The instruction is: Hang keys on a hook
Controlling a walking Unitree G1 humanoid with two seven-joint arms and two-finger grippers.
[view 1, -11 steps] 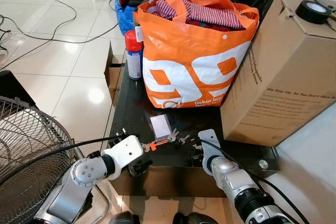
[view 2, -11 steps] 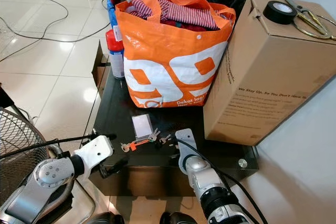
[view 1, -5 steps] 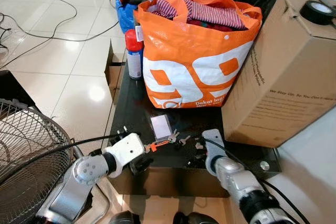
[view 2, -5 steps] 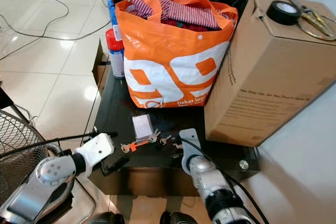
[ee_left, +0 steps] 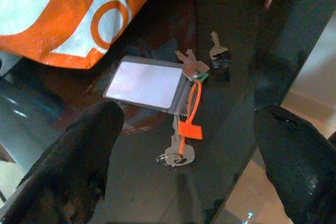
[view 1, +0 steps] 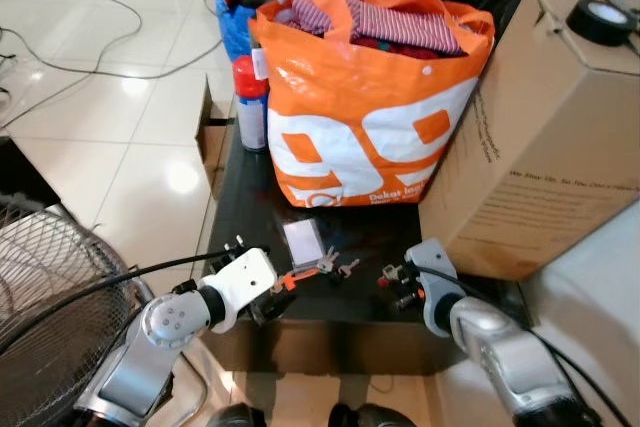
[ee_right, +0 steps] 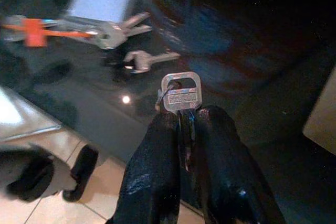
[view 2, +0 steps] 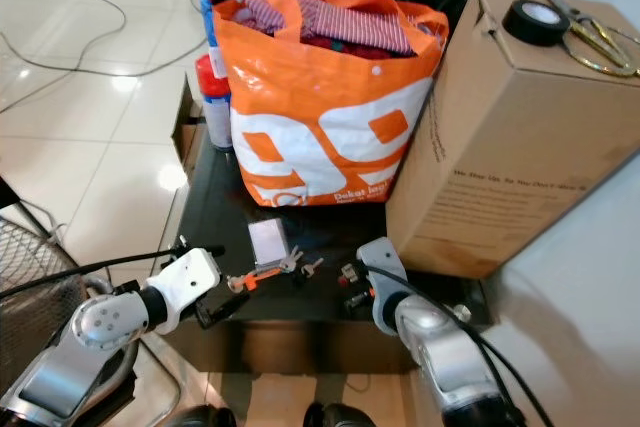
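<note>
Key lifted off the table in the right pincer

Right gripper [ee_right: 186, 121] is clenched on a silver key [ee_right: 181, 94], the key's head standing out past the fingertips. A second ago this gripper lay low on the near right part of the black table [view 1: 250, 187]; now it has risen, key with it. That suggests the pick is done and the carry to a hook comes next; no hook can be seen.

Left gripper [ee_left: 184, 145] hovers at the near left edge with its fingers spread wide and grasping nothing. Between them lie a key bunch with an orange tag [ee_left: 188, 127], a clear card holder [ee_left: 147, 84] and a loose key [ee_left: 216, 52], all resting on the table.

Farther off, an orange bag [view 1: 370, 117] of clothes and a cardboard box [view 1: 540, 137] crowd the far side and the right, and a red spray can [view 1: 250, 102] stands at the far left. A wire fan guard [view 1: 50, 317] stands near left.
</note>
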